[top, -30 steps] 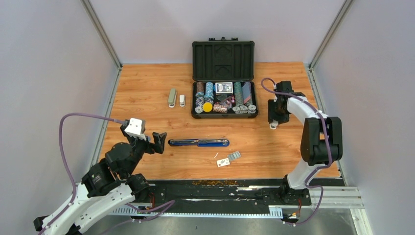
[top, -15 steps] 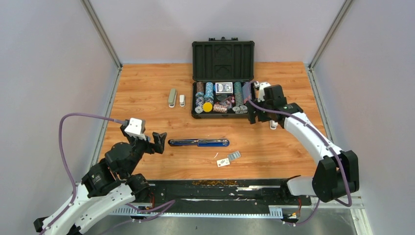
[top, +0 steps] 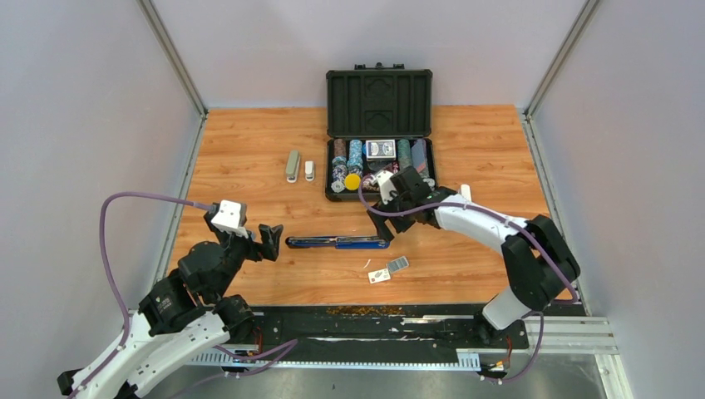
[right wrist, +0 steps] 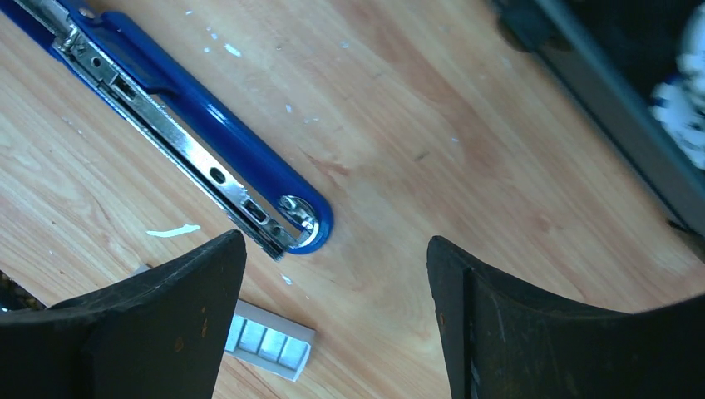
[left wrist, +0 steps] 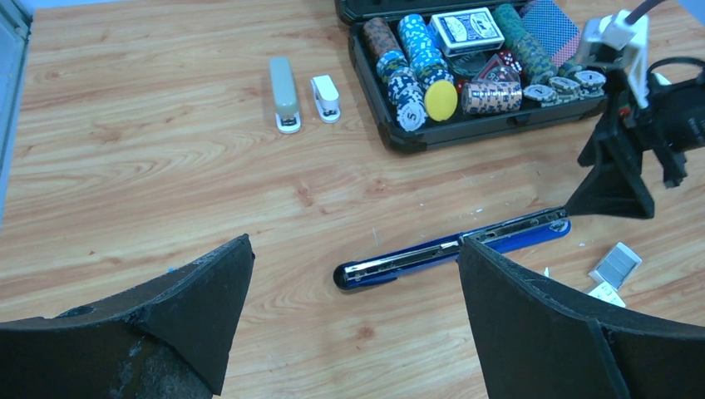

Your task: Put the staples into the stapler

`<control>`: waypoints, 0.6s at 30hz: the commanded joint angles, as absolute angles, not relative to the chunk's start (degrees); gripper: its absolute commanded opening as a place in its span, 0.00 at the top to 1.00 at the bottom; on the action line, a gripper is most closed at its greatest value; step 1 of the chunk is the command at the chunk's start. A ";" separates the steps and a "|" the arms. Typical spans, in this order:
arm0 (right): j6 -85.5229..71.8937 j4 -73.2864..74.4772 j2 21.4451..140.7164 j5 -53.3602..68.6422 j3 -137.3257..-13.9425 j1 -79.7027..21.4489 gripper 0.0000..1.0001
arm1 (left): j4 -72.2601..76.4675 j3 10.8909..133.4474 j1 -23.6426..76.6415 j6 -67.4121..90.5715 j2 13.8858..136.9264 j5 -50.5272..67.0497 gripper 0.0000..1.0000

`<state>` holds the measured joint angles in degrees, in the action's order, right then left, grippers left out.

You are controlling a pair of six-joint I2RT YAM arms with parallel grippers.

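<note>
Lengthwise left-to-right, stapler (top: 337,242) lying open, flat

Light: bright, even, diffuse from above. Shadows: soft, faint, under my arms. Glare: mild sheen along the stapler (right wrist: 179,133) rail. Focus: wood grain crisp; my fingers (right wrist: 116,332) near the lens dark, slightly soft.

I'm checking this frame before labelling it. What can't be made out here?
Right wrist view: the long blue stapler with silver rail runs off the top-left edge.
Right wrist view: the small silvery ribbed staples block is partly behind the right fingers.
Left wrist view: the tiny white box is partly hidden by the left fingers.
Top view: whether the rail holds staples is too small to tell.
</note>
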<state>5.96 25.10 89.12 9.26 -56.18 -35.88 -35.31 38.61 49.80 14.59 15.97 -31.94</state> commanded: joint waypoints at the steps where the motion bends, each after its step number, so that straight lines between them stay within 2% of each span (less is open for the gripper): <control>1: 6.99 20.32 91.91 11.62 -57.23 -39.18 0.20 | -33.14 38.59 49.35 13.45 15.69 -31.27 0.00; 18: 4.03 22.18 93.26 12.15 -57.88 -52.40 0.23 | -32.94 38.56 49.04 13.27 16.21 -31.06 0.00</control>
